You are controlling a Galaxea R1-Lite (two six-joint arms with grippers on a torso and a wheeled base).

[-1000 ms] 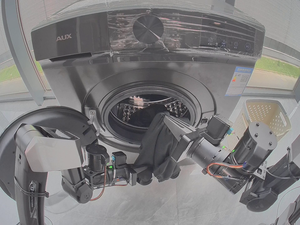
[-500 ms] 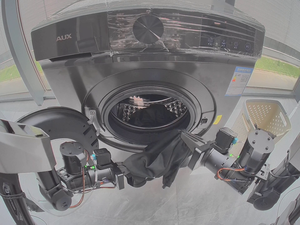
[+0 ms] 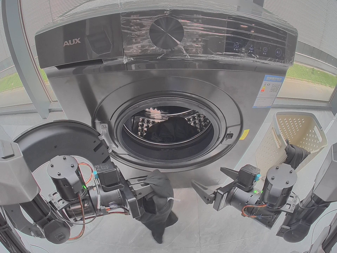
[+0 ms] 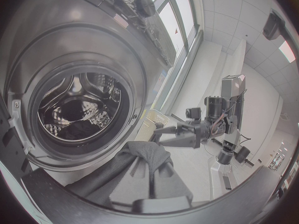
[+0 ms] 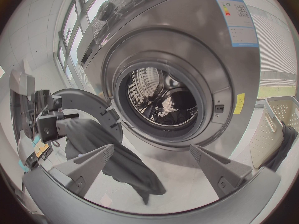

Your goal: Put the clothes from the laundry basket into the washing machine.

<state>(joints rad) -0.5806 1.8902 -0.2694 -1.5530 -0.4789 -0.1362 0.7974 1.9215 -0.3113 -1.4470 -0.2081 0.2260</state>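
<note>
A black garment (image 3: 157, 202) hangs toward the floor from my left gripper (image 3: 145, 190), which is shut on its upper end, low and in front of the washing machine's open drum (image 3: 168, 130). From the left wrist, the cloth (image 4: 146, 153) is bunched over the fingers. My right gripper (image 3: 207, 178) stands open with nothing in it, to the right of the garment and below the drum's rim. Dark clothes (image 3: 164, 130) lie inside the drum. Another black garment (image 3: 295, 153) drapes over the rim of the beige laundry basket (image 3: 302, 127) at the right.
The machine's round door (image 3: 58, 141) is swung open at the left, just behind my left arm. The basket stands on the floor against the machine's right side. Bare grey floor (image 3: 207, 225) lies below both grippers.
My right gripper let go of the black garment, opened and drew back down and to the right. The garment dropped from the drum's rim and now hangs from the left gripper alone.
</note>
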